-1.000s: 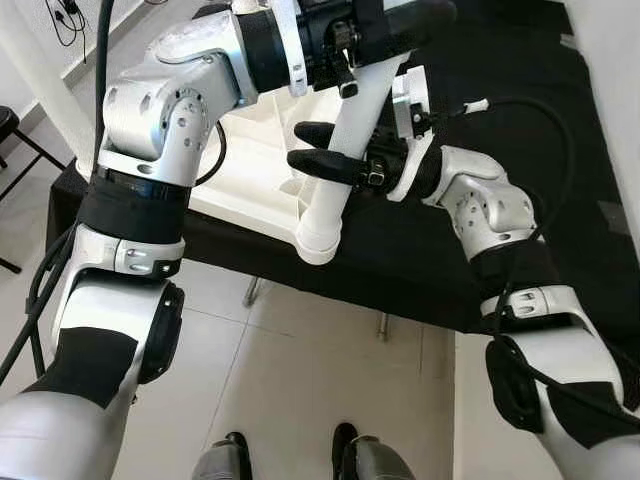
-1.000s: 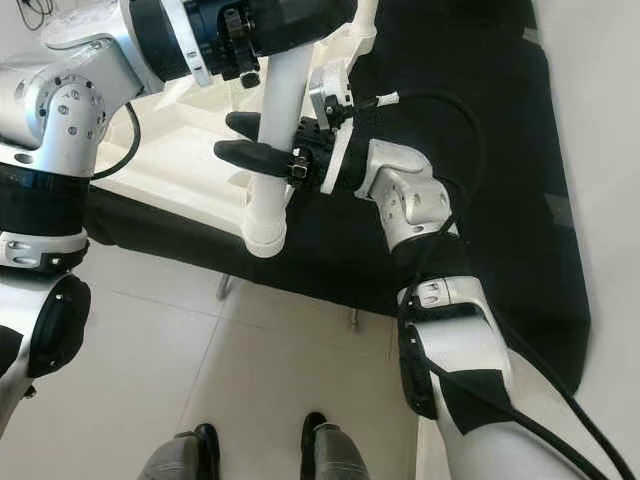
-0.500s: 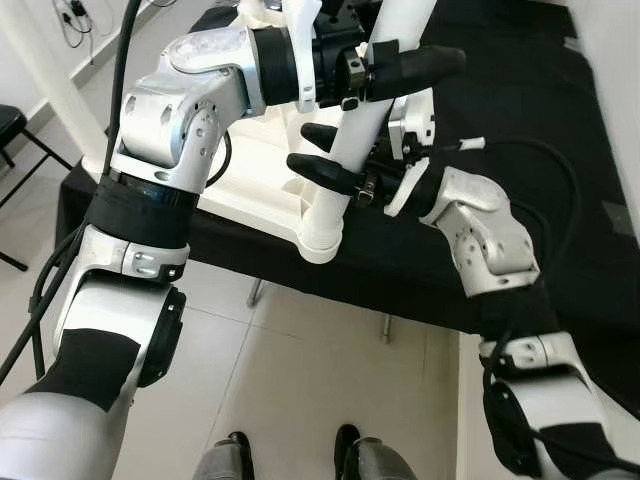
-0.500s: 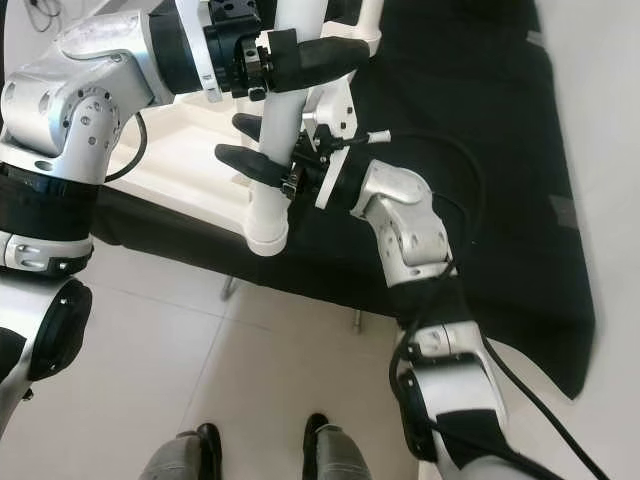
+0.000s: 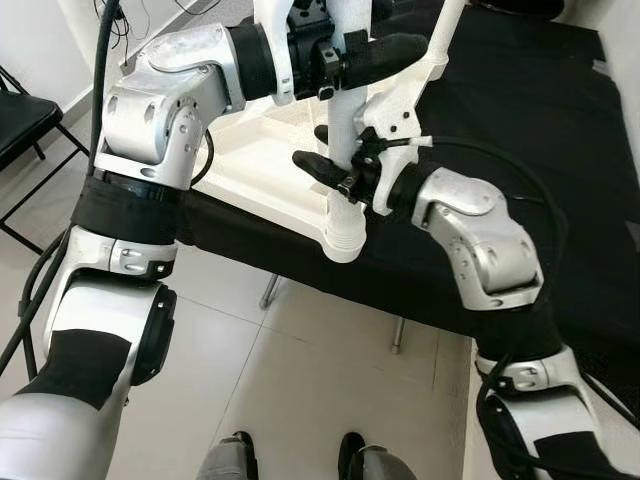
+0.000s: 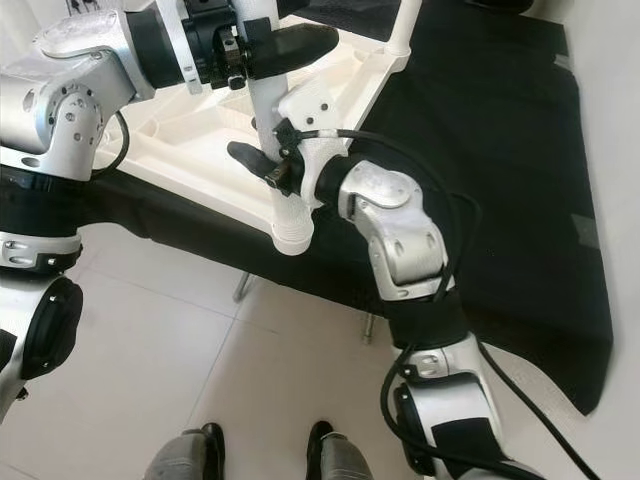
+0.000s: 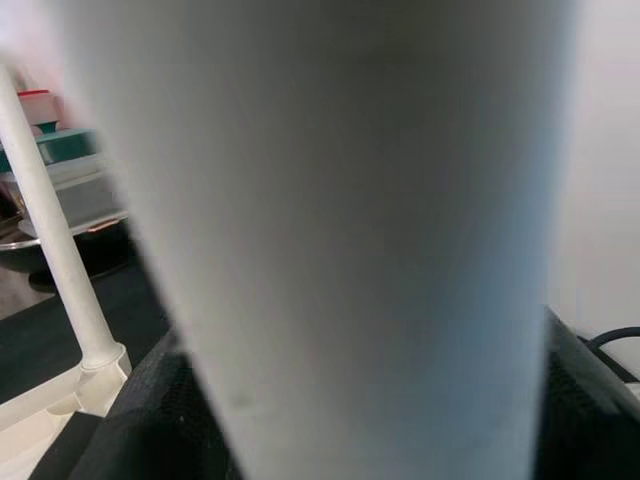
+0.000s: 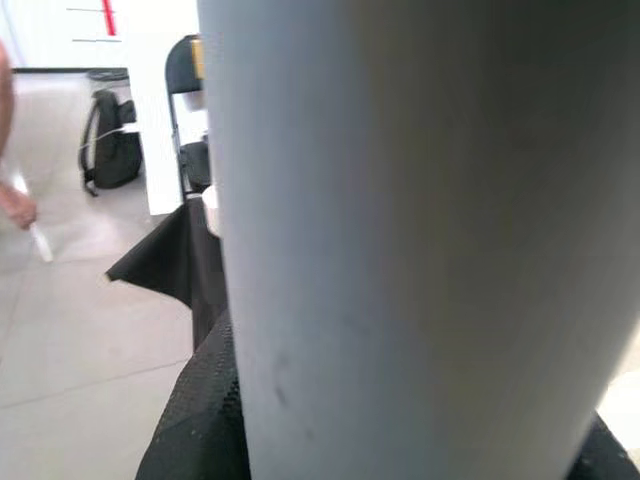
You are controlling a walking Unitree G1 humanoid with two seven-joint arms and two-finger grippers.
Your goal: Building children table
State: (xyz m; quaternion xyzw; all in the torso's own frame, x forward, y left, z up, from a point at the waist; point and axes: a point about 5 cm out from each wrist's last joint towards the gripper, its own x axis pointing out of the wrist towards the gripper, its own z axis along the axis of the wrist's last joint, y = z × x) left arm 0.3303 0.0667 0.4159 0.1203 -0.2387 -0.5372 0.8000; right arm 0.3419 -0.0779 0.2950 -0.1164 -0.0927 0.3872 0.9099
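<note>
White tabletop [image 5: 262, 170] lies upside down on black-draped table [image 5: 520, 120]; white leg [image 5: 343, 150] stands upright at its near corner (foot end pointing up); second leg [image 5: 443, 35] at far corner; left gripper [image 5: 368, 62] clamps leg high; right gripper [image 5: 335, 160] clamps same leg lower, near socket [image 5: 343, 238]; black chair [image 5: 25, 115] at left.

Smooth matt white plastic table leg [image 5: 343, 150], matt black cloth [image 5: 520, 120], glossy floor tiles [image 5: 300, 370].
</note>
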